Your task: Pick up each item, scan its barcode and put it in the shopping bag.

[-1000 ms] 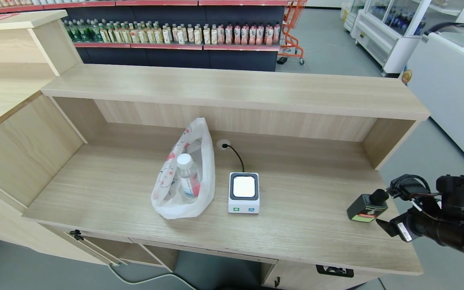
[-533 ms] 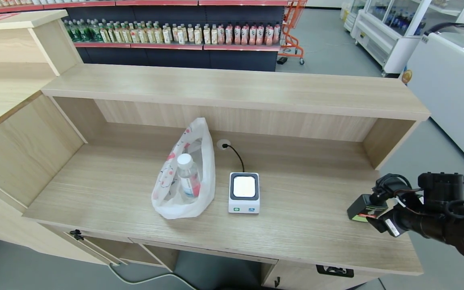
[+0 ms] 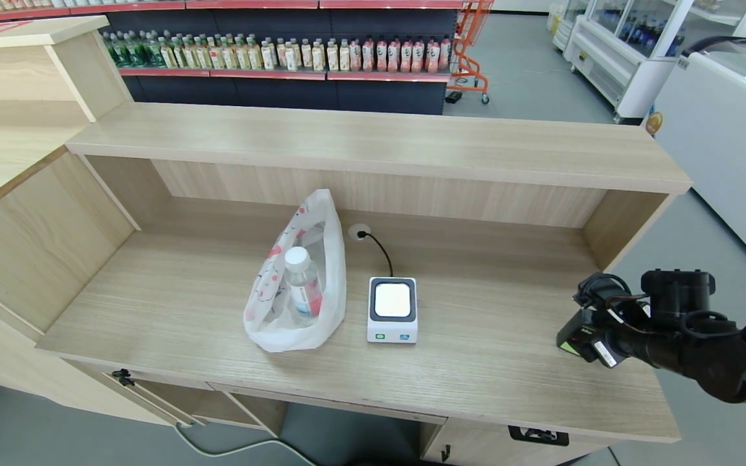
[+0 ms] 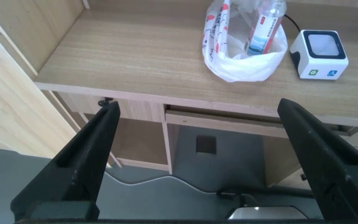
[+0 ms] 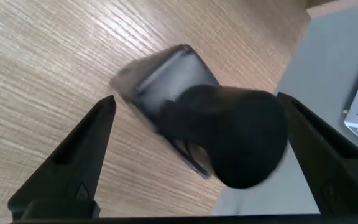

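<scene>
A small dark box-shaped item [image 3: 568,341] with a round black cap [image 5: 241,143] stands near the counter's right end. My right gripper [image 3: 581,321] is open and straddles it, one finger [image 5: 73,168] on each side and clear of its dark body [image 5: 166,78]. The white patterned shopping bag [image 3: 318,259] stands open mid-counter with a clear bottle [image 3: 302,285] inside. The white barcode scanner [image 3: 392,309] sits just right of the bag. My left gripper [image 4: 197,168] hangs open higher than the counter's front edge, facing the bag [image 4: 229,59] and the scanner [image 4: 319,53].
The wooden counter [image 3: 476,362] has a raised back ledge [image 3: 373,139] and side walls. A black cable [image 3: 381,249] runs from the scanner to a hole in the counter. A drawer front [image 4: 222,118] sits under the edge. Store shelves and freezers stand behind.
My right arm has moved left and forward, bringing the open gripper down around the dark item, which now shows partly hidden. The bag, bottle and scanner have not moved.
</scene>
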Controlling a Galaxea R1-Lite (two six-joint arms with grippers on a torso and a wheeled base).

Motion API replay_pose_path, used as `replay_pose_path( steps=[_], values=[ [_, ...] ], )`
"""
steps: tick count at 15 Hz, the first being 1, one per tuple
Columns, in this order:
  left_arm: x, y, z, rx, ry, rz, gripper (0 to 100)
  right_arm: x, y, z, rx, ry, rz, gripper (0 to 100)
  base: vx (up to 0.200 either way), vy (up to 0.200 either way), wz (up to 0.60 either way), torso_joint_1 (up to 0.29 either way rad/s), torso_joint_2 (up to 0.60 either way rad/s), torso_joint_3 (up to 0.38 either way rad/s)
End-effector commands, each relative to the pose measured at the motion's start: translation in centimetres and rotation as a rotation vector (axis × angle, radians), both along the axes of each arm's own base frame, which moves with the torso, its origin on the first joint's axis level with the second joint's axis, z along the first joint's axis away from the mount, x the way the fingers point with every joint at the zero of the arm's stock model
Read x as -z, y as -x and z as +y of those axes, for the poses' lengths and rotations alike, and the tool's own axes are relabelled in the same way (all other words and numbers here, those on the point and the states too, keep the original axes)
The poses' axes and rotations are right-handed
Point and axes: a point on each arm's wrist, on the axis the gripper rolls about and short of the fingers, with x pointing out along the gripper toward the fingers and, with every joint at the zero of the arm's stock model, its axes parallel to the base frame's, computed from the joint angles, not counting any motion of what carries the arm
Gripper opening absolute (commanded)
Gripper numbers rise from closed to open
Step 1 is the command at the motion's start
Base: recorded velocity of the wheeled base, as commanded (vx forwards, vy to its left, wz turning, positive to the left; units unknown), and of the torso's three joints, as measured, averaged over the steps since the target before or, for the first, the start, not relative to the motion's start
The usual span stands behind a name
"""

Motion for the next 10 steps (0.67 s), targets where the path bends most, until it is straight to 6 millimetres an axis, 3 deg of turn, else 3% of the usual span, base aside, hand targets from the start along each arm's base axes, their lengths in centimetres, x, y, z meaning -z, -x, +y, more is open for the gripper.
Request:
replay_pose_path(
  steps=[1, 6, 7, 10],
  values=[
    [0.0, 0.0, 0.0, 0.001, 0.001, -0.001, 100, 0.9, -0.2, 0.6, -0.026, -0.007, 0.025, 100, 0.0, 0.0, 0.0, 0.0, 0.0, 0.0],
    [0.0, 0.0, 0.0, 0.0, 0.001, -0.001, 100, 2.3, -1.9, 1.1, -0.082, -0.029, -0.051, 100, 0.0, 0.0, 0.0, 0.0, 0.0, 0.0],
    [0.0, 0.0, 0.0, 0.001, 0.001, -0.001, 100, 2.6, -1.9, 1.1, -0.086, -0.034, -0.041, 0, 0.0, 0.0, 0.0, 0.0, 0.0, 0.0],
    [0.0, 0.0, 0.0, 0.0, 0.001, -0.001, 100, 2.6, -2.1, 1.2, -0.093, -0.037, -0.038, 0, 0.0, 0.0, 0.0, 0.0, 0.0, 0.0]
  ],
)
